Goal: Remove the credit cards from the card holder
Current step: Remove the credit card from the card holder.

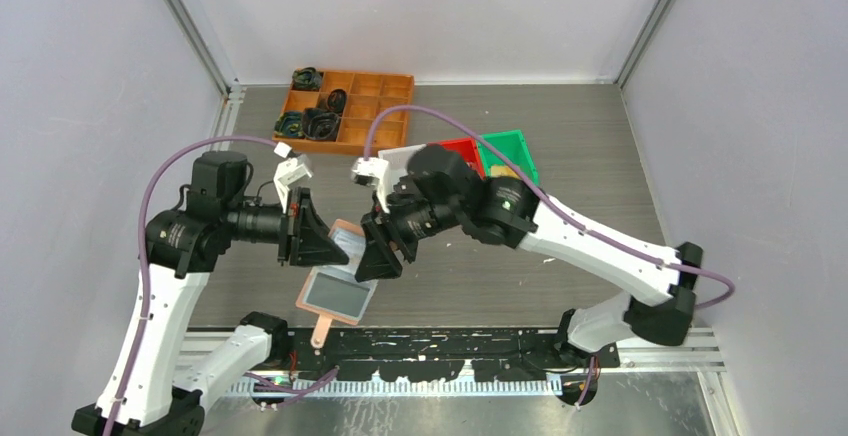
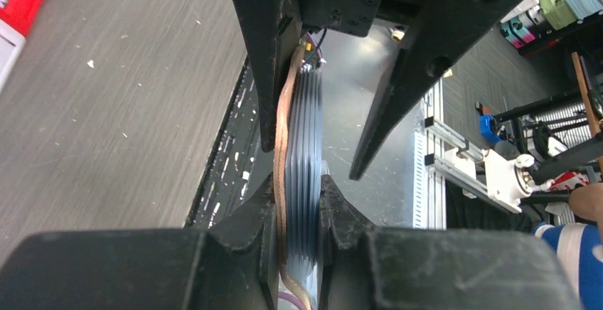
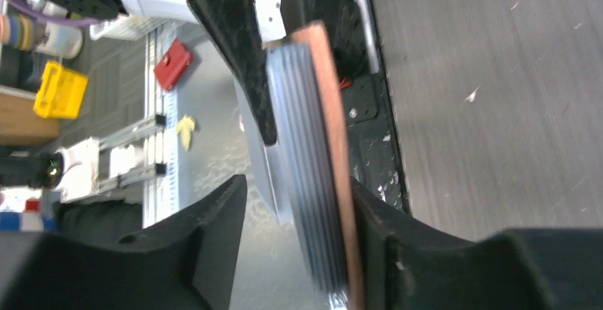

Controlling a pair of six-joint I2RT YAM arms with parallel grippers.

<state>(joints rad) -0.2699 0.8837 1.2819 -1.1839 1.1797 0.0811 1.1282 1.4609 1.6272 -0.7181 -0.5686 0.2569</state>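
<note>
Looking from the near edge outward, I see the card holder (image 1: 338,296) held up over the table (image 1: 600,156) at about 6 o'clock, opened out, its snap tab (image 1: 320,331) hanging toward 6. The left gripper (image 1: 325,249) reaches in from 9 o'clock, its fingers pinched tight on the pink cover and the stack of bluish sleeves (image 2: 307,132), so it has the holder. The right gripper (image 1: 378,259) reaches in from 3 o'clock with jaws roughly half parted; one finger (image 3: 412,253) lies against the cover and the other stands off the sleeves with a clear gap, so it grips nothing. The credit cards I cannot pick out; the sleeves show only edge-on or as grey-blue faces, and I see no loose card on the table. I judge the job barely begun; the holder is open and steadied, with every card yet to be drawn. Farther back at 1 o'clock sit a red bin (image 1: 462,148) and a green bin (image 1: 510,151); farthest, near 12, is an orange tray (image 1: 390,106) with dark items in some compartments.
</note>
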